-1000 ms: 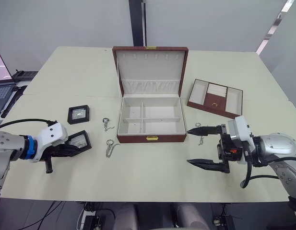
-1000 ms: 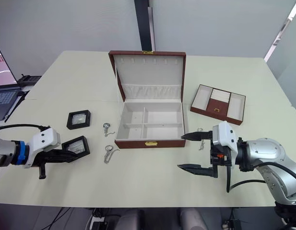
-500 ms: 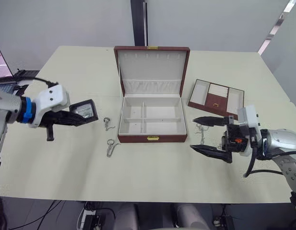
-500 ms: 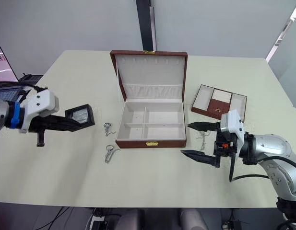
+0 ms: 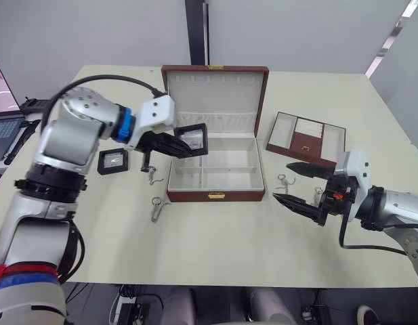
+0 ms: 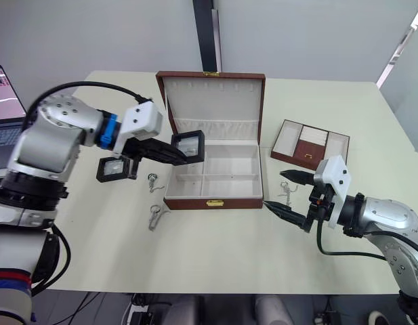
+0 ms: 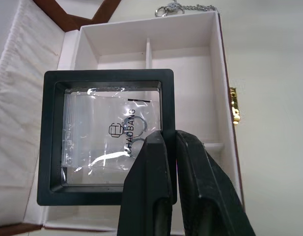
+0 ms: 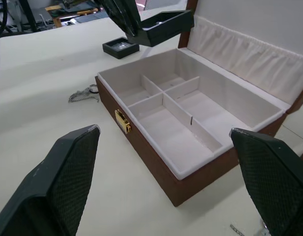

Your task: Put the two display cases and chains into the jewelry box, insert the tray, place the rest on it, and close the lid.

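The open brown jewelry box stands mid-table with its lid upright. My left gripper is shut on the rim of a black display case and holds it tilted over the box's rear left compartment. A second display case lies flat on the table left of the box. Two chains lie by the box's left front corner. Another chain lies right of the box, and my right gripper is open above the table. The brown tray sits at the right rear.
A laptop is at the far left edge, off the table. The table's front half holds open room between the arms. A dark pole rises behind the box lid.
My left gripper has swung right, carrying the display case from the table's left side to over the box. My right gripper shifted slightly right and back, its fingers still spread by the chain.
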